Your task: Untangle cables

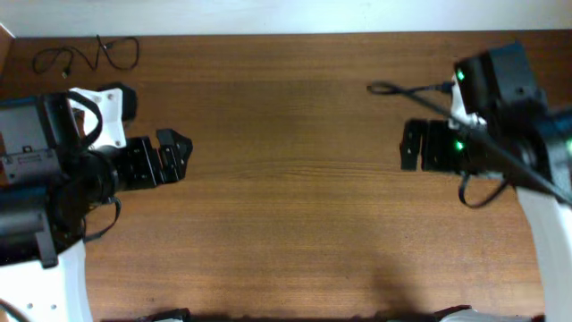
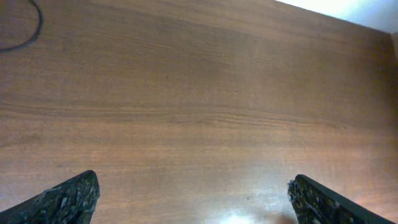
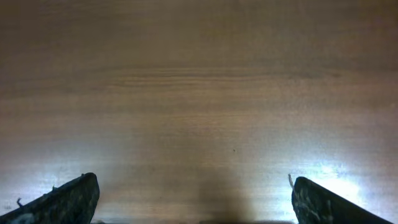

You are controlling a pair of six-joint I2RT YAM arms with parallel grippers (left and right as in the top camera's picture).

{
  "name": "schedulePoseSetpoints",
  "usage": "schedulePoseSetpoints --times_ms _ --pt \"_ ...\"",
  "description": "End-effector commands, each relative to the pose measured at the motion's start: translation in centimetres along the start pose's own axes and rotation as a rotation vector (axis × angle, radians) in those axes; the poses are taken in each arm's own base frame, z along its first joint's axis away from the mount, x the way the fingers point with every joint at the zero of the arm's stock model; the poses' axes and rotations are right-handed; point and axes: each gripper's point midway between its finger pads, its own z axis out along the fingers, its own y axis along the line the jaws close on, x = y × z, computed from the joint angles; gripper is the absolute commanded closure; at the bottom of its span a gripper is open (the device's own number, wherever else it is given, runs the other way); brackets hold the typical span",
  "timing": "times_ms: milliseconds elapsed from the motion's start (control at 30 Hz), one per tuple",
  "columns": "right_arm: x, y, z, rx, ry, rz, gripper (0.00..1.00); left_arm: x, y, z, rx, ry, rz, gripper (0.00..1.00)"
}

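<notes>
Thin black cables (image 1: 89,55) lie in loose loops at the table's far left corner, behind my left arm. An arc of one cable (image 2: 37,28) shows at the top left of the left wrist view. The thin black loop by the right arm is part of that arm's own cable. My left gripper (image 1: 183,154) (image 2: 193,199) is open over bare wood, well to the right of the loops. My right gripper (image 1: 407,146) (image 3: 194,199) is open too, facing left, with nothing between its fingers.
The wooden table (image 1: 295,206) stretches between the two grippers. A thick black cable (image 1: 487,148) runs along the right arm. The table's back edge meets a pale wall (image 1: 268,13).
</notes>
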Motion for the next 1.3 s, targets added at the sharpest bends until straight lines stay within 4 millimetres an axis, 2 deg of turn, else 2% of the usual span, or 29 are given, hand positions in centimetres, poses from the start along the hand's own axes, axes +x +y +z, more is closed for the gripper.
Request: schedulePoseSetpoints --times_ms 0,100,200,333,900,1133,1267 --pt "3.0 -1.6 -2.4 0.006 -0.056 -0.017 0.01 0.4 0.2 -0.7 -0.03 -0.017 0.035 0.01" --pt "6.2 -2.8 -2.9 -0.003 -0.079 -0.016 0.01 0.3 0.3 -0.6 -0.033 -0.017 0.035 0.01" --pt "9.1 -3.9 -2.4 -0.004 -0.08 -0.015 0.01 0.1 0.3 -0.3 -0.033 -0.015 0.034 0.01" --pt "11.0 -4.5 -1.5 0.008 -0.047 -0.017 0.02 0.1 0.4 -0.3 -0.033 -0.014 0.034 0.01" --pt "10.1 -4.5 0.1 0.055 0.02 -0.021 0.02 0.1 0.3 -0.3 -0.033 -0.014 0.034 0.01" --pt "7.8 -4.2 -1.7 0.0 -0.194 -0.071 0.01 0.1 0.3 -0.3 -0.033 -0.014 0.034 0.01" --pt "8.3 -6.0 1.0 0.024 -0.264 0.006 0.01 0.1 0.3 -0.3 -0.033 -0.014 0.034 0.01"
